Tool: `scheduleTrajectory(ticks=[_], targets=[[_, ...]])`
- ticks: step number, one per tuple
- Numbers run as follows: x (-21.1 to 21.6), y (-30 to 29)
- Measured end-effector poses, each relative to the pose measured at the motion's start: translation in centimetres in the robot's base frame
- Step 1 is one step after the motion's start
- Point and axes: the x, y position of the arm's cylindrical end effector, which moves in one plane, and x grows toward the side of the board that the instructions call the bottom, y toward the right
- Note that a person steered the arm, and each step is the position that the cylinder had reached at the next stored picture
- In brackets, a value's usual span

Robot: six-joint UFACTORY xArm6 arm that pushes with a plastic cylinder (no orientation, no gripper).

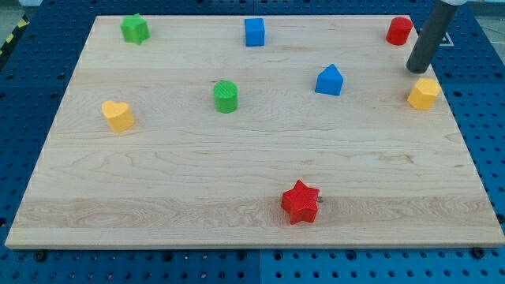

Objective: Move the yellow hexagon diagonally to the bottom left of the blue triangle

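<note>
Yellow hexagon [424, 93] just below my tip [417, 69], apparently not touching.

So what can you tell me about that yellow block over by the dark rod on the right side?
The yellow hexagon is a small, chunky six-sided block that looks like matte plastic. It lies flat on the wooden board near the view's right edge, to the right of the blue triangle and below the red block. My tip sits just above it in the view, very close; whether they touch I cannot tell.
</note>
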Motion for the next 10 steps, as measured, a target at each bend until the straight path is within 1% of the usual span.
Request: scheduleTrajectory(ticks=[2,4,5,6,7,8,10], targets=[[2.1,0.0],[5.6,-0.4],[6.5,-0.7],[6.5,0.0],[7.6,0.6],[11.4,0.6],[12.3,-2.6]])
